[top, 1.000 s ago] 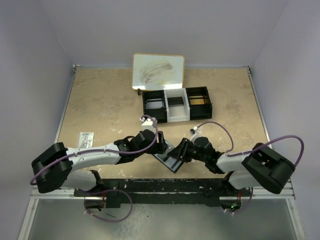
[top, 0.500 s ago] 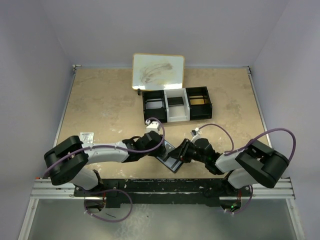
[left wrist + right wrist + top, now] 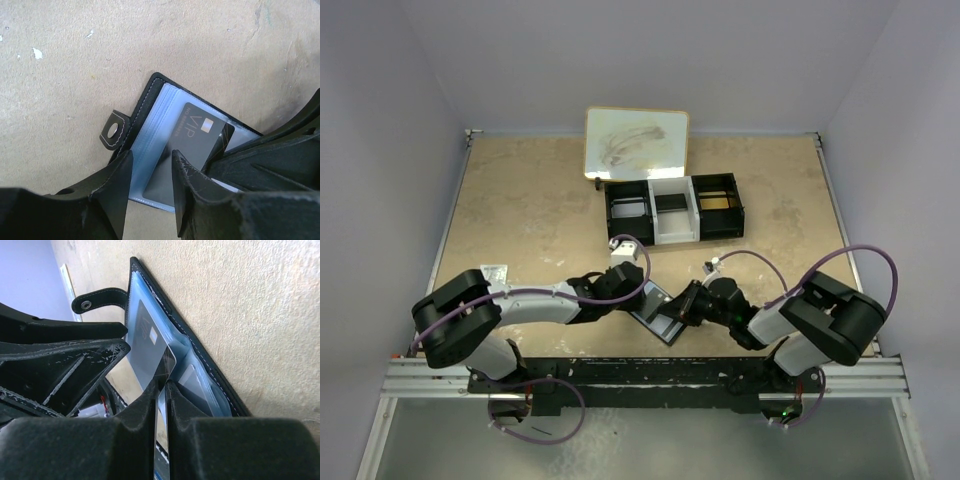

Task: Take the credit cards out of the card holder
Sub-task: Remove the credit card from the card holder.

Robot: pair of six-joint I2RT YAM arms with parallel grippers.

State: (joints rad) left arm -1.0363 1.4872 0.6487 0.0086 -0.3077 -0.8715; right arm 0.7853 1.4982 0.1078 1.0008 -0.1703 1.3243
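The card holder [image 3: 661, 313] lies open on the table near the front, between both grippers. In the left wrist view the card holder [image 3: 150, 125] shows its black cover, snap tab [image 3: 116, 131] and blue-grey pockets. A dark credit card [image 3: 202, 135] marked VIP sticks out of a pocket at an angle. My left gripper [image 3: 150, 172] is open, its fingers a little apart just over the holder's near pocket side. My right gripper [image 3: 164, 385] is shut on a corner of the credit card [image 3: 147, 347], which is raised from the card holder [image 3: 202, 372]. A second, paler card shows inside a pocket.
A black-and-white three-compartment tray [image 3: 620, 183] stands at the back middle, with a whiteboard [image 3: 636, 142] leaning behind it. A small clear packet [image 3: 494, 277] lies at the left. Purple walls close in the table on three sides.
Both grippers' jaws have narrowed. The right one has closed onto the card's corner. The left arm has come down, its fingers settling over the holder's left half.
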